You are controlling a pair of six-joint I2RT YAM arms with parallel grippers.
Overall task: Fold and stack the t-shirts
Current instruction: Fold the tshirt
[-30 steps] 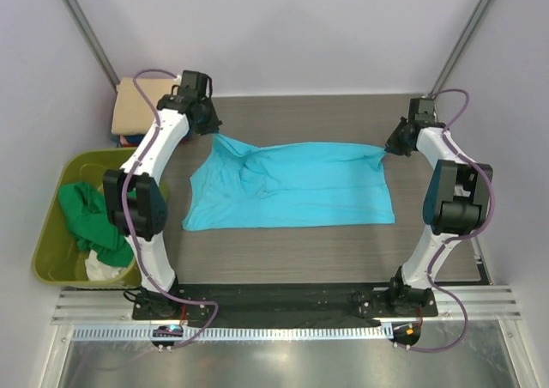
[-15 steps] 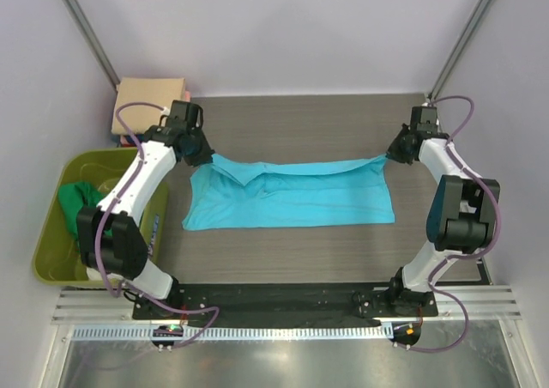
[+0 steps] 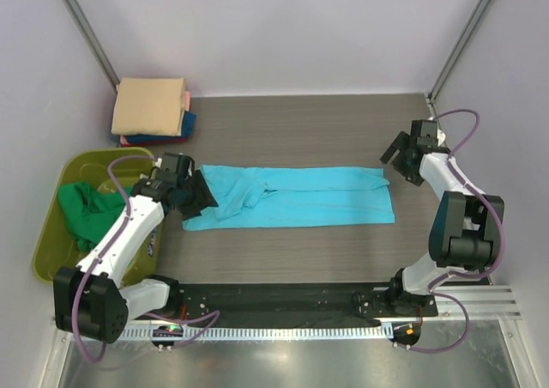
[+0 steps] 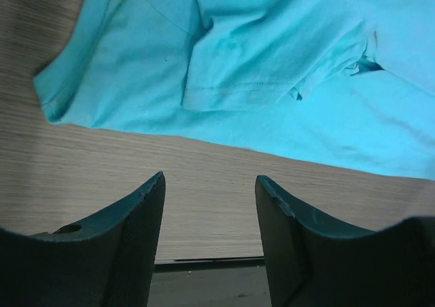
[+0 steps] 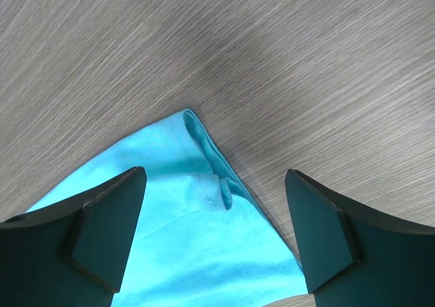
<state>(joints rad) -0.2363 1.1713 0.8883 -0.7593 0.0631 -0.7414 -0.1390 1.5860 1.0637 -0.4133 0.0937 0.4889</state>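
Ahead of left end effector (image 4: pixel 209 183), turquoise t-shirt (image 4: pixel 272 62)

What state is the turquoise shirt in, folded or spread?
Folded lengthwise: the turquoise shirt lies as a narrow strip on the table, its sleeve layered over cloth beneath.

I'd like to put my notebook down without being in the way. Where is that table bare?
Two bare strips of table: one between the turquoise shirt and the back wall, one between the shirt and the arm bases. The left side is crowded: folded stack, bin, left gripper.
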